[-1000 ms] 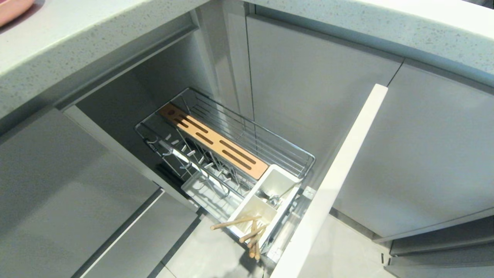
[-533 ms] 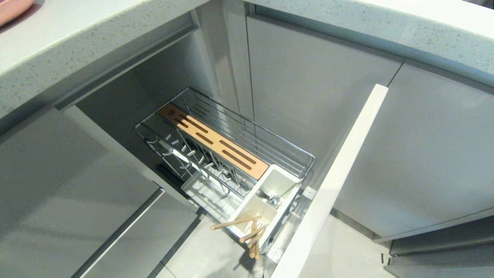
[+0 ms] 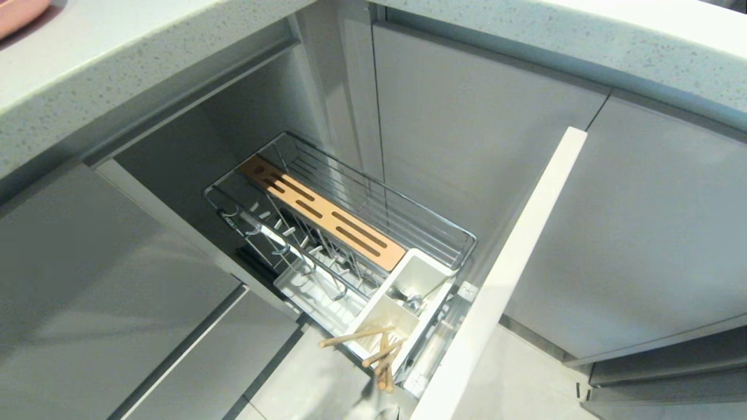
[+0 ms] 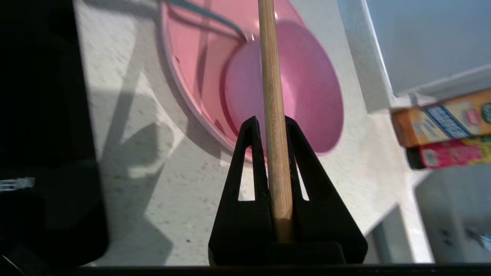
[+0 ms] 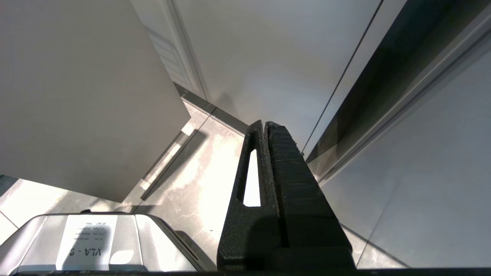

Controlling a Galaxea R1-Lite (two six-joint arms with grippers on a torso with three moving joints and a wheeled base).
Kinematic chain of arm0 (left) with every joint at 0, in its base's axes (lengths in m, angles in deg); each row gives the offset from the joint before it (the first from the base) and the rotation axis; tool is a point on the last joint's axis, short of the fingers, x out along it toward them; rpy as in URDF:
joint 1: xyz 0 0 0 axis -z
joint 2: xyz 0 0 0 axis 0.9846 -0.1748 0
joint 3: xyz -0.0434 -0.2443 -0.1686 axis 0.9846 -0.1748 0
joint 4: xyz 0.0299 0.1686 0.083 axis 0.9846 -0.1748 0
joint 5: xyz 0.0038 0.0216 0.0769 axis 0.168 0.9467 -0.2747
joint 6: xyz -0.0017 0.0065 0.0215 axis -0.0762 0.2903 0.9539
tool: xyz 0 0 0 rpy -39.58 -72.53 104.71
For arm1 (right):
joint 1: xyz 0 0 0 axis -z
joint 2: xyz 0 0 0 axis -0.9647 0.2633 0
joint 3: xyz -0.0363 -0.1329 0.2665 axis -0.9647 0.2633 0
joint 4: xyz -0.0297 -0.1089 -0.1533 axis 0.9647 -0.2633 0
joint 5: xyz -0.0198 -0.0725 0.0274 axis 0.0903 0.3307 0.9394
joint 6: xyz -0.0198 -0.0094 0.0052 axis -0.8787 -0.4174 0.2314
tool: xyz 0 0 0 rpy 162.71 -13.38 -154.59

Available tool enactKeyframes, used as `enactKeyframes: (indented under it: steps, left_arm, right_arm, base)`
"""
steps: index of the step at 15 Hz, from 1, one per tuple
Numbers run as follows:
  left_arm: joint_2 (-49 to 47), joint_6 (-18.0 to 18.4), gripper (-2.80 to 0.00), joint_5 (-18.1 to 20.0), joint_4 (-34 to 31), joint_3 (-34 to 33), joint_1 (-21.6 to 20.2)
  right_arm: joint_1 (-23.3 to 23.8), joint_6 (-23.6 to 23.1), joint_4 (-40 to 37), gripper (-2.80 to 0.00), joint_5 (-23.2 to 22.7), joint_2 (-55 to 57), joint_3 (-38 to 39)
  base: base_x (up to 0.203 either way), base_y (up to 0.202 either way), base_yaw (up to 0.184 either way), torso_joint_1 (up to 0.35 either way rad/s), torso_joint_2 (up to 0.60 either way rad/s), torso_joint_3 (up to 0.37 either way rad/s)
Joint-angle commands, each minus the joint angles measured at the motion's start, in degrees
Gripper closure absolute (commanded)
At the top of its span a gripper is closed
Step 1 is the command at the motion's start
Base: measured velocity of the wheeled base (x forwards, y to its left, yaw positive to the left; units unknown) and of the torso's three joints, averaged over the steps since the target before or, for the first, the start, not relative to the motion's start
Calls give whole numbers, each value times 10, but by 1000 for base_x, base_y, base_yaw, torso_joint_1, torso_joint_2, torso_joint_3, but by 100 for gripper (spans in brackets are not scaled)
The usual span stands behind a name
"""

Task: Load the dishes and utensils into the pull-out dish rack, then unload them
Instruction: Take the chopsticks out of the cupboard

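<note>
Pale speckled stone table [image 3: 117, 64] wrapping a corner of grey kitchen cabinets [image 3: 478, 134], tiled floor [image 3: 327, 379] below. Pull-out dish rack [image 3: 350, 233] drawn fully out of its opening, long axis running from the dark cabinet recess toward the pale front panel [image 3: 502, 280]. Slotted wood strip [image 3: 324, 213] lying along that same axis, upright chrome prongs [image 3: 286, 245] beside it. White utensil box [image 3: 402, 300] at the front-panel end, silver metal utensil [image 3: 411, 301] in its rear compartment. Wooden chopsticks [image 3: 376, 350] in the front compartment, tilted, ends sticking out past the box rim toward the floor, one leaning well sideways to the left.

Above the table in the left wrist view: left hand [image 4: 272, 120] pinching a single wooden chopstick [image 4: 272, 96] lengthwise between both black fingers [image 4: 251, 161], stick pointing straight ahead past the fingertips. Beyond it, pink plate [image 4: 191, 69] flat on the table with pink bowl [image 4: 307, 88] sitting in it. Colourful boxes [image 4: 441, 130] off to one side.

Right hand [image 5: 265, 124] low by the cabinet doors over the floor, fingers pressed together, holding nothing.
</note>
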Motion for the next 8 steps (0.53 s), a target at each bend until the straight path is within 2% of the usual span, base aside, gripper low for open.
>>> enactKeyframes:
  steps: [1, 3, 8]
  left_arm:
    - [-21, -26, 0, 27, 9, -3, 0]
    - [-26, -51, 0, 43, 31, -4, -1]
    - [-39, -56, 0, 69, 38, -4, -3]
  right_arm:
    - [0, 0, 0, 0, 0, 0, 1]
    - [-1, 0, 0, 0, 0, 0, 1]
    - [0, 0, 0, 0, 0, 0, 1]
  base:
    - [0, 0, 0, 0, 0, 0]
    - [0, 0, 0, 0, 0, 0]
    - [0, 0, 0, 0, 0, 0]
